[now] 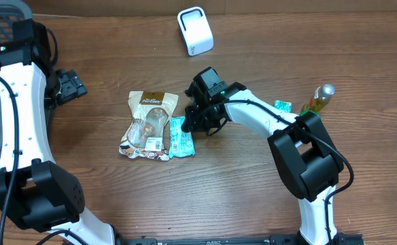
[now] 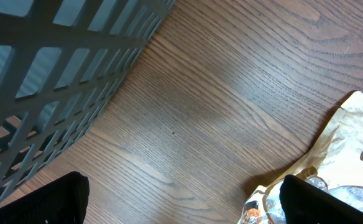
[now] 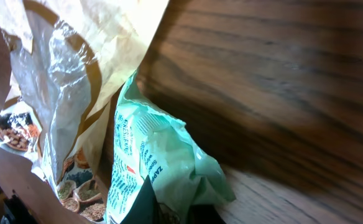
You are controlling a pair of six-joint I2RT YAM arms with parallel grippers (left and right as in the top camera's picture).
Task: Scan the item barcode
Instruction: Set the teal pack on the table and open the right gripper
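Starting left, the left fingers are spread wide, close beside the grey basket. On the tabletop, a brown snack bag touches the green packet. The right fingers pinch that packet's edge. Its writing is too blurry to read.

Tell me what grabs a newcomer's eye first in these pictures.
First, the right gripper reaching to mid-table, shut on the edge of a teal packet that lies against a tan snack bag. Next, the white scanner standing alone near the table's far edge. Last, the left gripper, wide open, close to a grey basket.
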